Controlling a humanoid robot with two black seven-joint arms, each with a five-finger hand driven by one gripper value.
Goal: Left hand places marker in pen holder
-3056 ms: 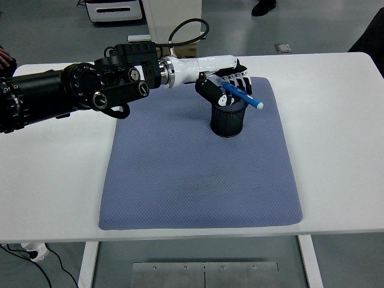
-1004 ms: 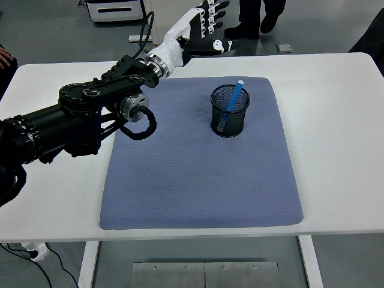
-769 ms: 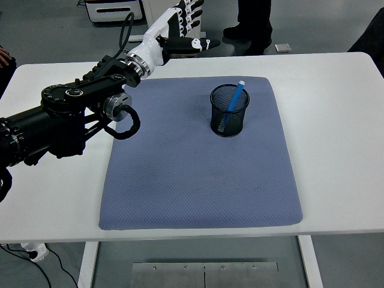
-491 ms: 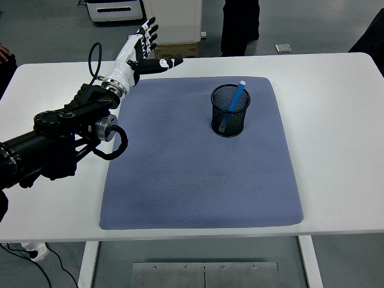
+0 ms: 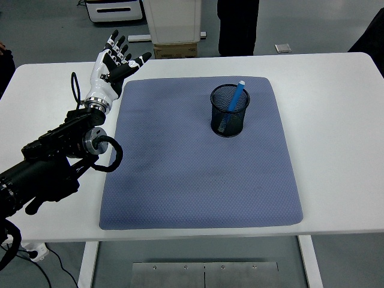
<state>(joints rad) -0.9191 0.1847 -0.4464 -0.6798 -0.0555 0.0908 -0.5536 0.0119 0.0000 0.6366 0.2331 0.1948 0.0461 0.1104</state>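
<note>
A blue marker (image 5: 233,104) with a white tip stands tilted inside a black mesh pen holder (image 5: 229,111) on the far part of a blue-grey mat (image 5: 198,168). My left hand (image 5: 113,63) is white with black joints. It is open, fingers spread, and holds nothing. It is raised over the table's far left, at the mat's left edge, well left of the holder. My right arm is out of view.
My black left arm (image 5: 54,165) lies over the table's left side. The white table (image 5: 336,138) surrounds the mat. A person's legs (image 5: 237,27) stand beyond the far edge, next to a cardboard box (image 5: 177,49) on the floor.
The hand let go of the marker, which now stands in the holder. My left hand has swung away to the left and back toward me, staying open. The person behind has shifted left.
</note>
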